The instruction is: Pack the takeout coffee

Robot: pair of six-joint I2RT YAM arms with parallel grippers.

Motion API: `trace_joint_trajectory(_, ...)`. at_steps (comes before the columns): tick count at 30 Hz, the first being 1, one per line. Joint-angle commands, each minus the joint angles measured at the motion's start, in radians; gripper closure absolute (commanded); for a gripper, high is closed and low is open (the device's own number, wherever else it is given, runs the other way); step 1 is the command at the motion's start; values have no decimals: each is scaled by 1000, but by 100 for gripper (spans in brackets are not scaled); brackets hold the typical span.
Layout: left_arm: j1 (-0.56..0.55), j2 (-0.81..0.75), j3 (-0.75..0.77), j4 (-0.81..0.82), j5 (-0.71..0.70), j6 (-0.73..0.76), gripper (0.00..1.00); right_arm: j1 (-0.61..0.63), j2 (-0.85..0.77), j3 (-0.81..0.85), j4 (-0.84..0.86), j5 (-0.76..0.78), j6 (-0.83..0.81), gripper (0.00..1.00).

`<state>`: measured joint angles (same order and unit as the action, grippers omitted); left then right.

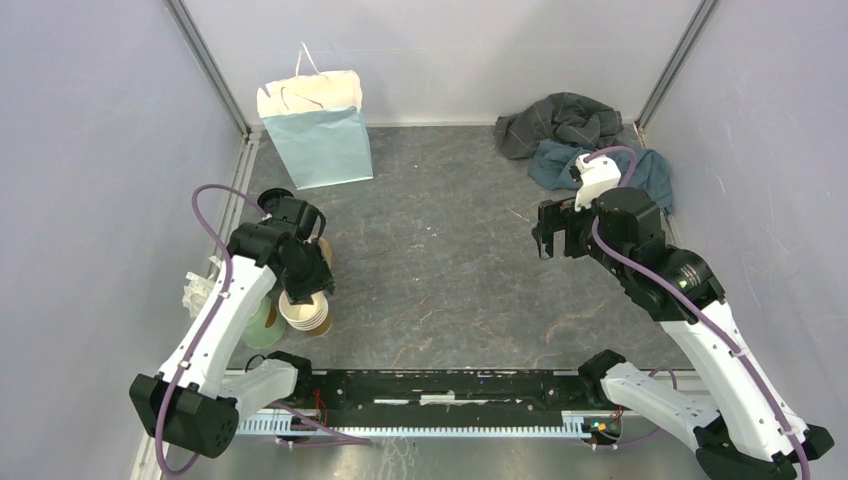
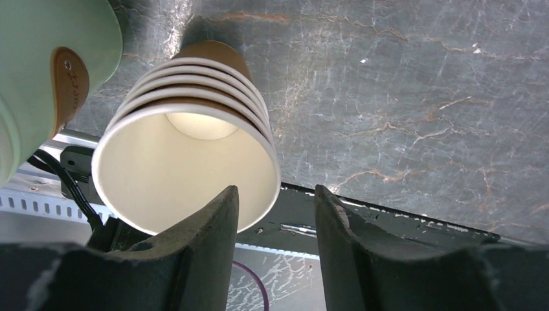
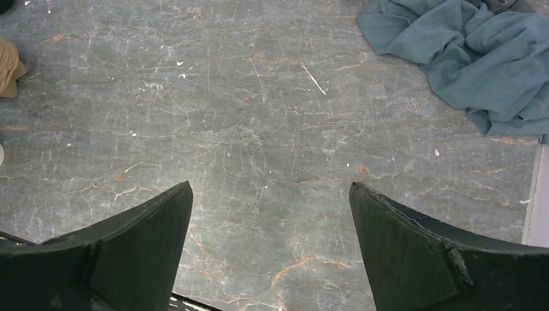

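Observation:
A round black shape (image 1: 273, 199), like the coffee's lid, shows just behind my left wrist in the top view; no brown cup body shows under it, so I cannot be sure. My left gripper (image 1: 305, 287) hangs over a stack of lidless brown cups (image 1: 305, 312). In the left wrist view it (image 2: 277, 194) is open and empty, its left finger level with the rim of the stack (image 2: 188, 162). My right gripper (image 1: 548, 233) hovers over bare table at mid right, wide open and empty (image 3: 270, 188).
A pale blue paper bag (image 1: 320, 140) stands open at the back left. A pale green cup (image 1: 262, 325) (image 2: 39, 65) sits beside the stack. A small tan item (image 1: 325, 250) (image 3: 8, 68) lies by my left gripper. Grey (image 1: 560, 120) and teal cloths (image 1: 645, 170) (image 3: 479, 58) lie back right.

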<state>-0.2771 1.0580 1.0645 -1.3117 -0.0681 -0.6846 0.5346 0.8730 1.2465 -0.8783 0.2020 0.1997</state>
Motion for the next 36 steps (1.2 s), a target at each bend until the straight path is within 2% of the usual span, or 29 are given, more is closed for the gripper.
trace_joint_trajectory(1,-4,21,-4,62,-57,34,49,-3,-13,-11,32,-4,20,2)
trace_joint_trajectory(7,-4,50,-3,76,-95,52,63,-2,-9,-16,42,-3,12,2)
trace_joint_trajectory(14,-4,51,-12,81,-108,57,73,-3,-8,-31,53,-7,9,2)
trace_joint_trajectory(26,-9,48,17,57,-139,56,83,-3,-9,-50,61,-11,7,2)
trace_joint_trajectory(36,-17,37,54,15,-165,44,88,-2,-15,-57,62,-15,9,2)
